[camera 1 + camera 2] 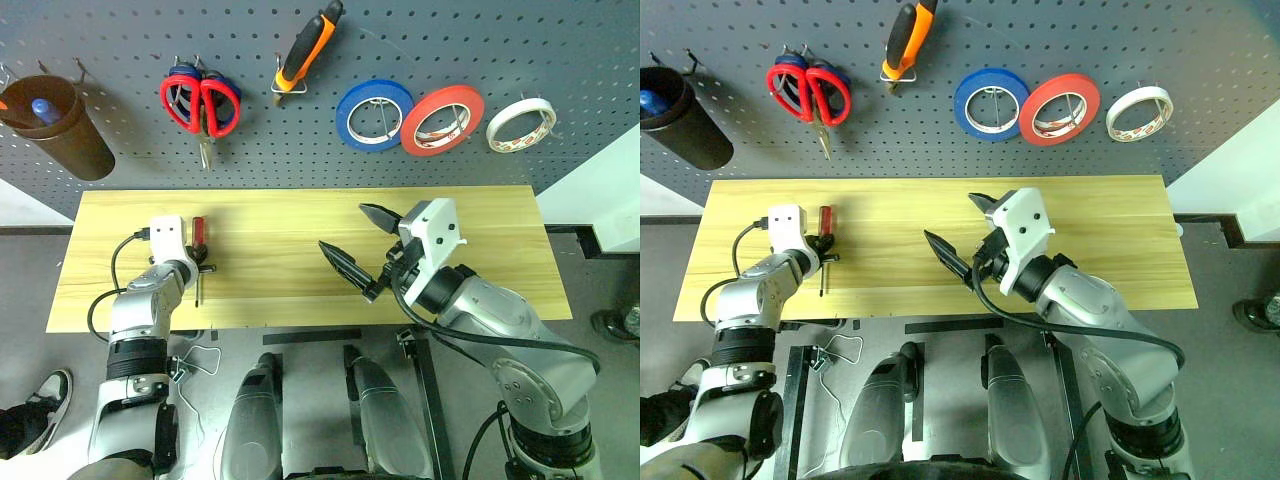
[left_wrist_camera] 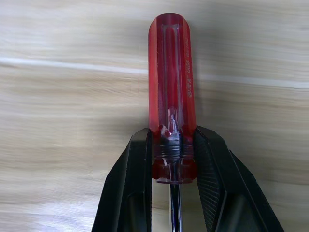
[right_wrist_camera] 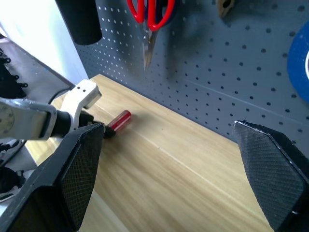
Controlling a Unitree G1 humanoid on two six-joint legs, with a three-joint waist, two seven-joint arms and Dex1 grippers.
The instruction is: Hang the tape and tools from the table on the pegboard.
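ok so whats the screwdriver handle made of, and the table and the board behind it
Screwdriver handle: looks like clear red plastic, glossy, with the metal shank showing through it. Table: pale wood or a wood-look laminate, with grain lines and a soft sheen. Pegboard: dark grey with a matte, even finish, probably painted metal or hardboard; I can't tell which.

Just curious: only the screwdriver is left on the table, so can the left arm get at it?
Yes, it seems so: the left claw is already shut on the screwdriver, nothing in its way.

Right pincer [image 3: 174, 169] wide open above table [image 3: 183, 169]; left pincer [image 3: 99, 129] grips screwdriver [image 3: 119, 120].
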